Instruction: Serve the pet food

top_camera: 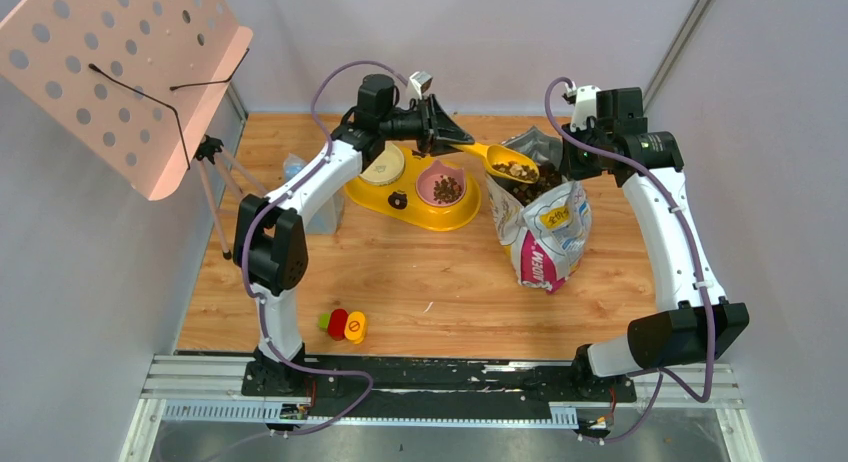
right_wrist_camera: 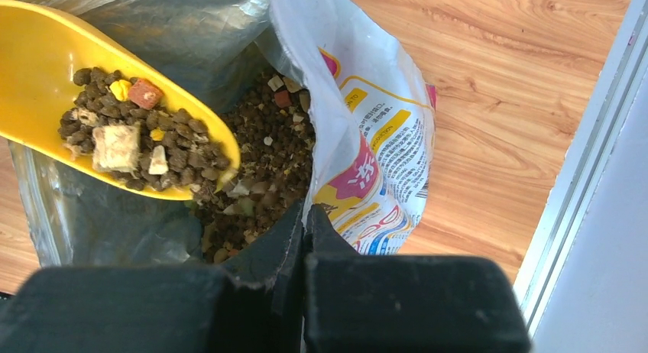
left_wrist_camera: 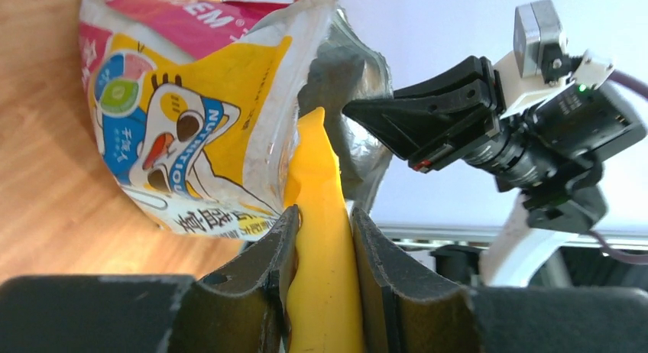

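Observation:
My left gripper is shut on the handle of a yellow scoop. The scoop's bowl is held over the open bag and holds a heap of pet food, dark brown kibble with a few pale and red bits. More kibble lies inside the bag. My right gripper is shut on the bag's rim and holds it open. A pink bowl in a yellow feeder holds some kibble.
A pink perforated stand on a tripod overhangs the far left. A clear container sits left of the feeder. Small red, green and yellow pieces lie near the front edge. Walls close in on both sides.

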### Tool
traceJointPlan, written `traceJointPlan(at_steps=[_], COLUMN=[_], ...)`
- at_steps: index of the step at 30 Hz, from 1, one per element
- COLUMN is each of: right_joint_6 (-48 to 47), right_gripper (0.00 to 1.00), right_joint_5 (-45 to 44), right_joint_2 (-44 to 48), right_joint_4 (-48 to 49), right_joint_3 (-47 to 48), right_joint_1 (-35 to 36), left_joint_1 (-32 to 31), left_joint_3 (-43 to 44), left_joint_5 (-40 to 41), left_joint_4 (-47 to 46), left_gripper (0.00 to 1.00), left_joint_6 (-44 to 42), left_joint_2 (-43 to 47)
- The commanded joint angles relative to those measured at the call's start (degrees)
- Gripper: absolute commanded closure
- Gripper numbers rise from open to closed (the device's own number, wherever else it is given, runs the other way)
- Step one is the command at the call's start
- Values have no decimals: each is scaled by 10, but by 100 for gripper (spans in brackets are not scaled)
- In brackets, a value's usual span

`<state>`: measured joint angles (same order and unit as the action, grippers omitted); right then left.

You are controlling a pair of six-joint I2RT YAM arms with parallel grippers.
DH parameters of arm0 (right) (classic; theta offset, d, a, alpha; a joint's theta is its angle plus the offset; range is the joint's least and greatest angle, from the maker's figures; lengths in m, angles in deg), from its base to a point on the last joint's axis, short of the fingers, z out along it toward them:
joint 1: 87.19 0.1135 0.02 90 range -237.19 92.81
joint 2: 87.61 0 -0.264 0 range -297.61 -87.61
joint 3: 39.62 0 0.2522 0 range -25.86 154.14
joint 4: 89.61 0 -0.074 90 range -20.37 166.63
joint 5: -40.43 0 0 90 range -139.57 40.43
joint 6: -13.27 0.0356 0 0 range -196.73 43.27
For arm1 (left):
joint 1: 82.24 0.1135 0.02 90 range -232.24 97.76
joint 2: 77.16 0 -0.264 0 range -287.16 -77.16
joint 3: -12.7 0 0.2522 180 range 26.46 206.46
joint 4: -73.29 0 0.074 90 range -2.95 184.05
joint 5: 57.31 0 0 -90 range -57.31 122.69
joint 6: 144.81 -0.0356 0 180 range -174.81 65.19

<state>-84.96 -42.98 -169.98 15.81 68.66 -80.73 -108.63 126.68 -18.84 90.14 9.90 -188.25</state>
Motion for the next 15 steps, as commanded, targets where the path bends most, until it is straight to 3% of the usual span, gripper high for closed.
traceJointPlan(at_steps=[1,4,7,12,15], right_joint_6=[-10,-21,-21,-33,-34], right_gripper=[100,100,100,100,100], right_joint_5=[-4,-12,-12,-20,-26], right_joint_2=[-9,-12,-28,-31,-32], right_joint_4=[-10,-16,-29,-33,-33], right_joint_3=[-10,-13,2,11,2], right_joint_1=[0,-1,-1,-1,-2], left_joint_1=[31,16,0,38,8], left_joint_3=[-54,-52,11,-52,-26], left_joint_5=[-51,-45,-57,-24,-24], left_joint_4=[-92,-135,-141,-279,-352], left_gripper=[100,100,100,100,100], left_joint_6=[153,199,222,310,347], left_joint_2=[41,26,-18,29,-6])
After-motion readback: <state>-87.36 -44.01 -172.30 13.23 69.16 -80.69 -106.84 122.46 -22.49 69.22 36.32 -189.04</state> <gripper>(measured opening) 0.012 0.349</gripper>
